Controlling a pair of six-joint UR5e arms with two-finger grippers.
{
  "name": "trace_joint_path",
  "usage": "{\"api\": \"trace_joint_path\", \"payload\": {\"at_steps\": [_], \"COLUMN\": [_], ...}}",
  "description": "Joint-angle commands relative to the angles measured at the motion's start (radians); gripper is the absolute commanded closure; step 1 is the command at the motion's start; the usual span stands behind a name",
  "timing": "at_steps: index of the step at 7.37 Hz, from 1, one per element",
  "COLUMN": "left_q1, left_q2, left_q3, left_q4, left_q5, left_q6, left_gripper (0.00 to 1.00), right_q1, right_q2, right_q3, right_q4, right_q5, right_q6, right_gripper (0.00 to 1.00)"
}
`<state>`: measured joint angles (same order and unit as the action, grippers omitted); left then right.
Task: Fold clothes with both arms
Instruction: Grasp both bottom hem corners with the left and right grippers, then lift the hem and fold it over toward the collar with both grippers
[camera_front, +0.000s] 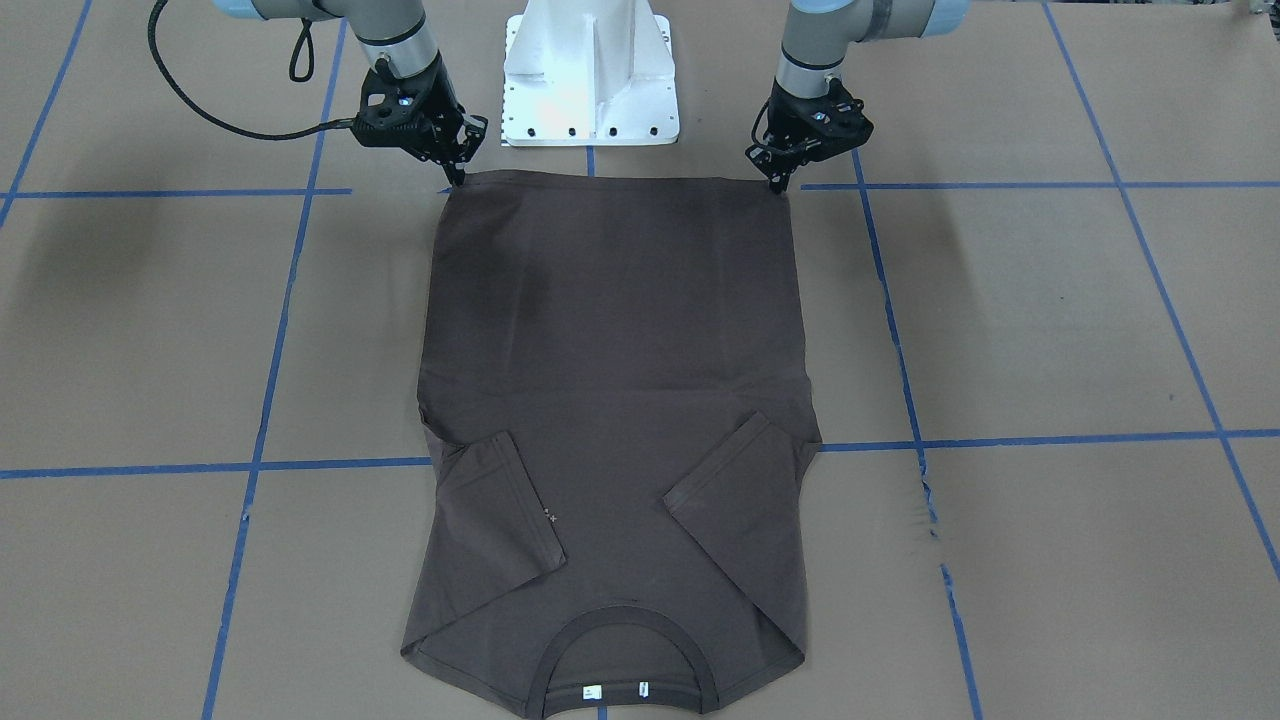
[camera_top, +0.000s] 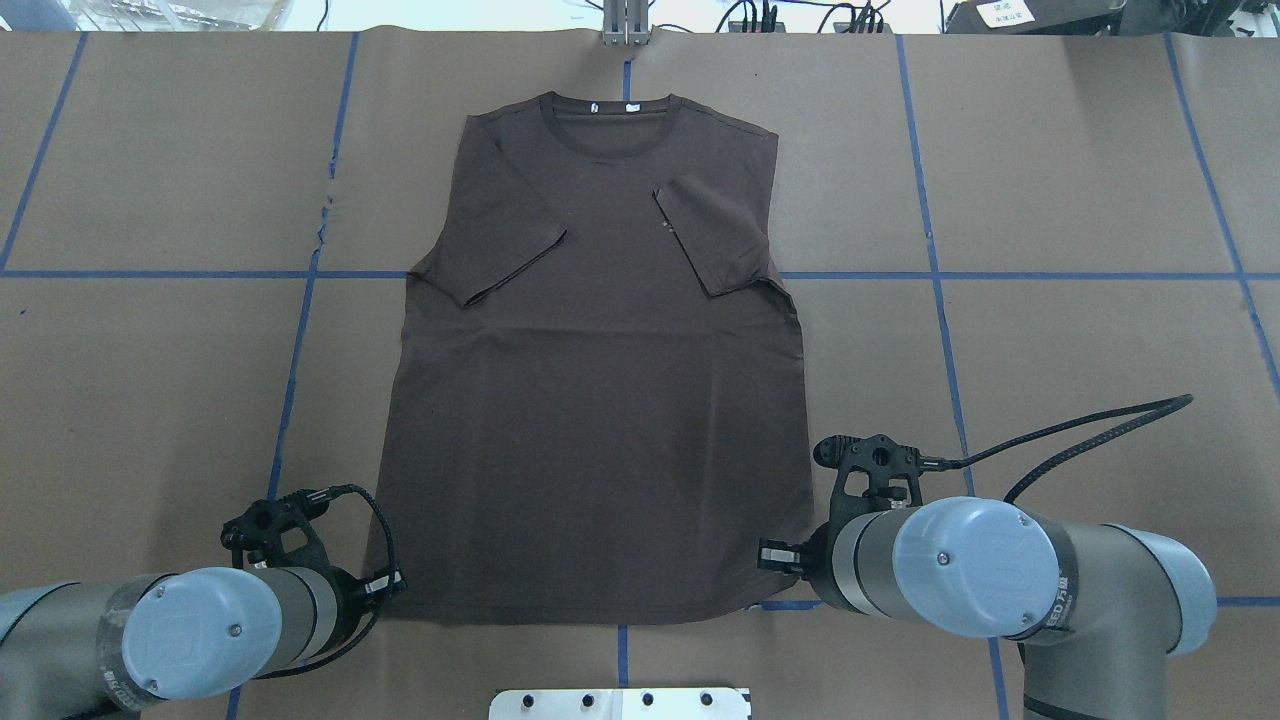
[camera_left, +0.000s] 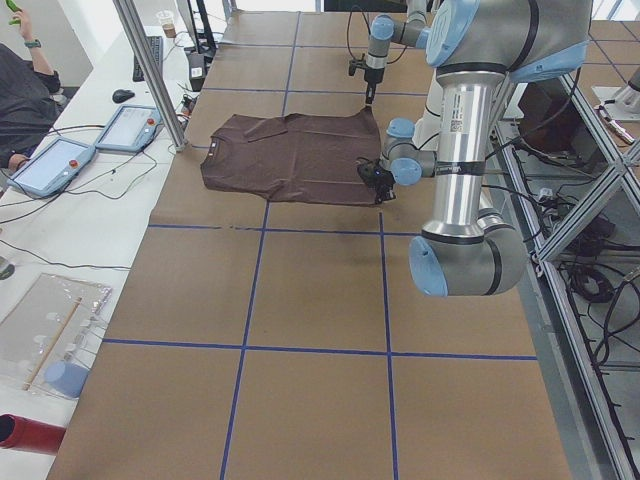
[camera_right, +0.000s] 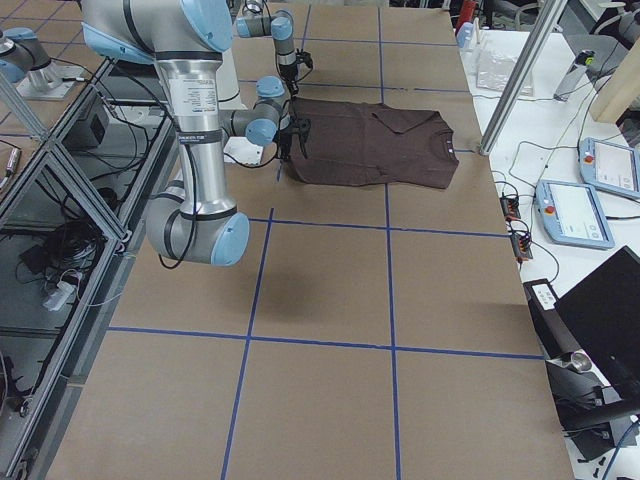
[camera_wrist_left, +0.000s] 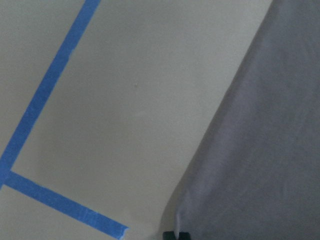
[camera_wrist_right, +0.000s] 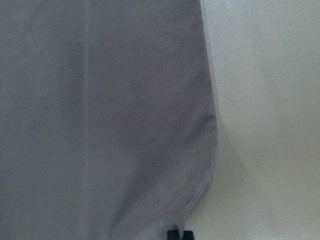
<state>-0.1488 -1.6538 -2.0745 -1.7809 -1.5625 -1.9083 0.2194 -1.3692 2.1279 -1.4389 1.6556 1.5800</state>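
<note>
Item: one dark brown T-shirt (camera_front: 610, 330), spread flat and face-up on the brown worktop (camera_front: 1050, 320), directly out from the white pedestal (camera_front: 590, 70). Its hem (camera_front: 610, 176) is the edge nearest the pedestal and its collar (camera_front: 625, 625) the edge farthest from it. Both sleeves (camera_front: 500, 510) are already turned inward over the chest, which leaves a near-rectangular panel, probably so that a lengthwise fold can follow. Left gripper (camera_front: 777, 181): tips down at the hem corner on the pedestal's left, jaws drawn to a narrow point and, by the look of it, pinching that corner. Right gripper (camera_front: 456, 177): mirrored at the hem corner on the pedestal's right, jaws likewise closed on the cloth. Both wrist views show the shirt edge rising slightly to the fingertips, with shadow beneath it. Holding both corners level would keep the hem straight and taut when it is carried away from the pedestal toward the collar. The rest of the cloth lies beyond the jaws.
</note>
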Motion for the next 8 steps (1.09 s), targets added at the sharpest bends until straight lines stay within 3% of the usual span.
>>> {"api": "trace_joint_path", "payload": {"at_steps": [1,3,5,6,8], "left_q1": [-0.006,0.0,0.107,0.138,0.152], "left_q2": [0.002,0.009,0.003,0.002,0.002], "left_q3": [-0.047,-0.142,-0.295,-0.349,-0.372], "left_q4": [0.009,0.093,0.226,0.23,0.25], "left_q5": [-0.007,-0.01,-0.013,-0.034,-0.053], "left_q6": [0.008,0.015,0.015,0.012,0.018], "left_gripper": [1.0,1.0,1.0,1.0,1.0], "right_q1": [0.021,0.054,0.038,0.019,0.012], "right_q2": [-0.004,-0.065,-0.148,-0.18,-0.228], "right_q3": [0.004,0.074,0.182,0.216,0.271], "right_q4": [0.0,-0.005,-0.009,-0.009,-0.009], "right_q5": [0.033,0.119,0.227,0.271,0.276], "right_q6": [-0.014,-0.025,-0.025,-0.023,-0.023], "right_gripper": [1.0,1.0,1.0,1.0,1.0]}}
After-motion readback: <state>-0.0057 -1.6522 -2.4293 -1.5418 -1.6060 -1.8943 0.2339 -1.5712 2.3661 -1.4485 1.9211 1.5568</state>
